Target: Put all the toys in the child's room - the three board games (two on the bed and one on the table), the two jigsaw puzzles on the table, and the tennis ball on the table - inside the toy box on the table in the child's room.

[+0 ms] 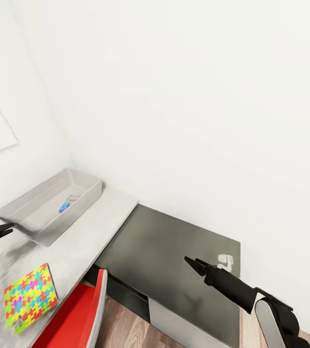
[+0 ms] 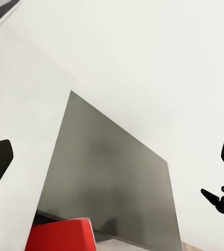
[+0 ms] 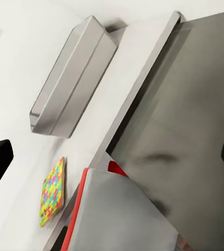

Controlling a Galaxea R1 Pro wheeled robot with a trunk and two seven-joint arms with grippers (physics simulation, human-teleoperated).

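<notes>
Over the dark cabinet (image 1: 174, 251) my right hand (image 1: 190, 262) reaches forward, empty; wrist view shows its fingers spread wide. My left hand (image 1: 5, 229) hovers by the toy box (image 1: 29, 205), fingers likewise apart, holding nothing. One jigsaw puzzle (image 1: 29, 297) lies on the worktop (image 1: 87, 232), another colourful piece (image 1: 69, 203) inside the box. No legible writing.

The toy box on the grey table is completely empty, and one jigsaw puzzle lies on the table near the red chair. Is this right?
Not quite. The toy box is not empty: the head view shows a small colourful item already lying inside it. The rest holds: one jigsaw puzzle lies on the table near the red chair.
</notes>
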